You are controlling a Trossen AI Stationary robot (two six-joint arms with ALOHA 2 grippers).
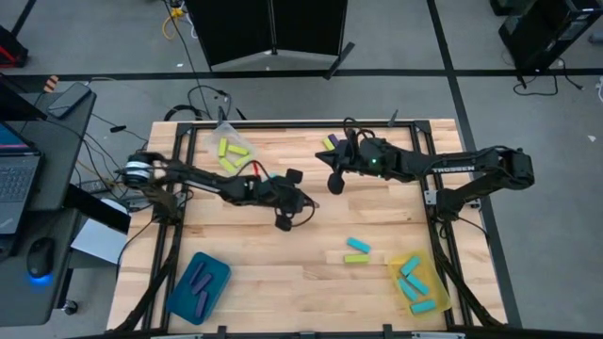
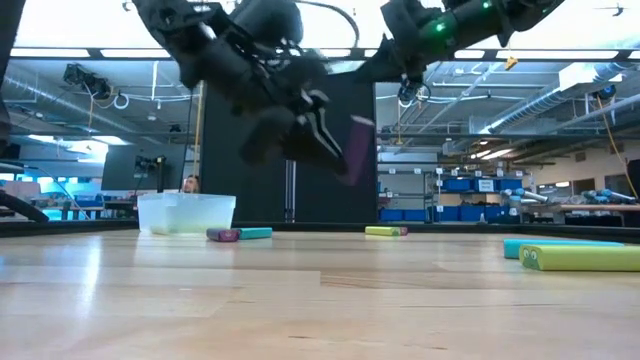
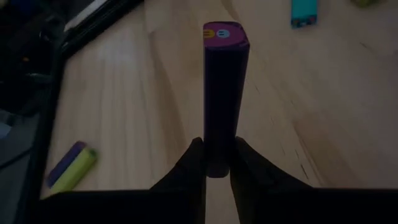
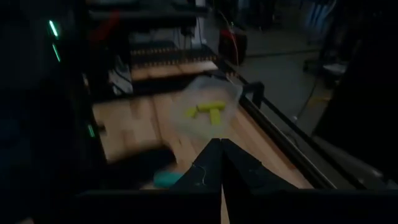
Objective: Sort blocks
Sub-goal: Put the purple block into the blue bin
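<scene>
Left wrist view: left gripper [image 3: 217, 163] clamped on one end of a dark purple oblong block [image 3: 224, 93]; the block juts straight out past the fingers, its pink end face showing. In the low view the block hangs clear above the tabletop [image 2: 300, 300], tilted. High view puts this gripper over the middle of the tabletop.

Right gripper [image 1: 335, 183] empty, fingers pressed together, hovering over the far middle of the tabletop.

Handling, my read: the block looks rigid, light and smooth-sided. A pinch across the long flat faces near one end, as now, seems enough, though an end grip may let it swing. Not fragile.

Containers:
- Clear plastic tray [image 1: 232, 151], far left: several yellow-green blocks [image 1: 229, 150] inside.
- Teal tray [image 1: 199, 285], near left: dark purple blocks [image 1: 200, 282] lying in it.
- Yellow tray [image 1: 418, 281], near right: cyan blocks [image 1: 412, 280] in it.

Loose on the tabletop: a cyan block [image 1: 358, 246] and a yellow-green block [image 1: 356, 258] just beside each other, near right of centre; a purple and yellow-green pair [image 1: 331, 143] at the far edge by the right arm.

Judgement: the carried block matches the teal tray's contents.
</scene>
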